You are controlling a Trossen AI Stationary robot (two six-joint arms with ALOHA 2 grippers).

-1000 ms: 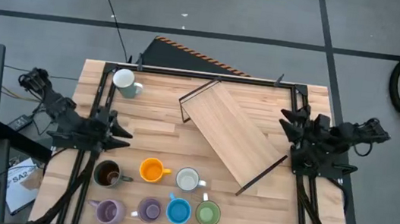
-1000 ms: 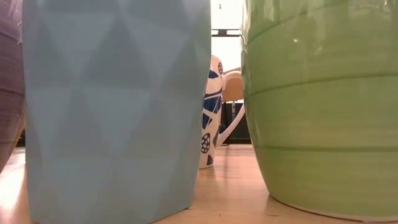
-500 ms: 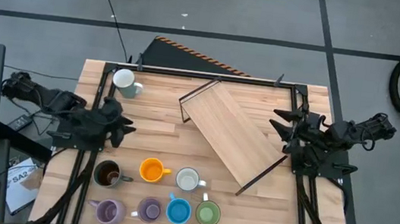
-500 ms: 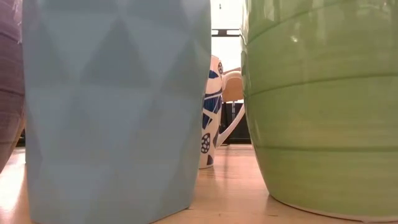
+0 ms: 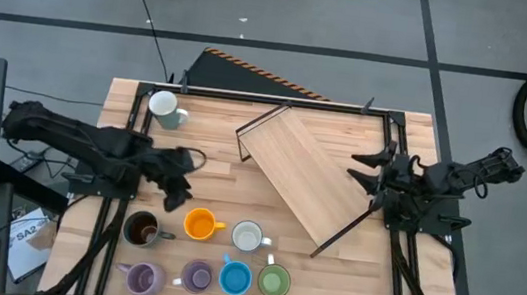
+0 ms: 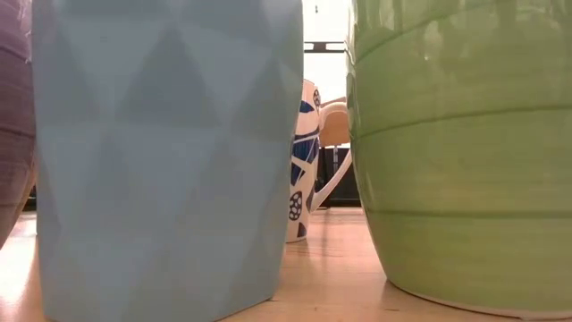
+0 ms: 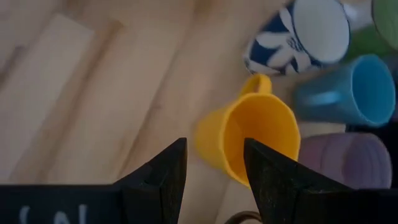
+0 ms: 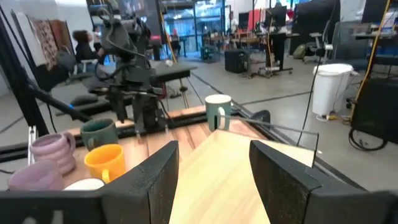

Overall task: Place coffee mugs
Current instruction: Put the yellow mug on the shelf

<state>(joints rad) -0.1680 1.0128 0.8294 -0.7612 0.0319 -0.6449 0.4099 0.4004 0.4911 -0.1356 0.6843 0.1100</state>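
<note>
Grey concrete floor with painted lines surrounds the pale wood worktop (image 5: 210,171), which has black rails along its edges; a hazard-striped mat lies at the far side and a desk edge shows at the left. Through the right wrist view the room behind holds desks, stands, a white bin and seated people.

By my reading the task has barely begun. A solid wooden rack (image 5: 305,178) lies aslant across the worktop's middle with nothing on it. Seven mugs cluster at the near edge: dark brown mug (image 5: 141,229), orange mug (image 5: 200,224), white patterned mug (image 5: 248,236), two purple mugs (image 5: 142,278), blue mug (image 5: 234,278) and green mug (image 5: 273,282). One more grey-green mug (image 5: 164,106) stands apart at the far left corner.

Left pincer (image 7: 214,171) hovers just above the orange mug, fingers parted and empty, seemingly lining up a grasp. Right pincer (image 8: 214,168) waits at the right side near the rack's end, fingers apart, holding nothing. All eight mugs look still to be placed.
</note>
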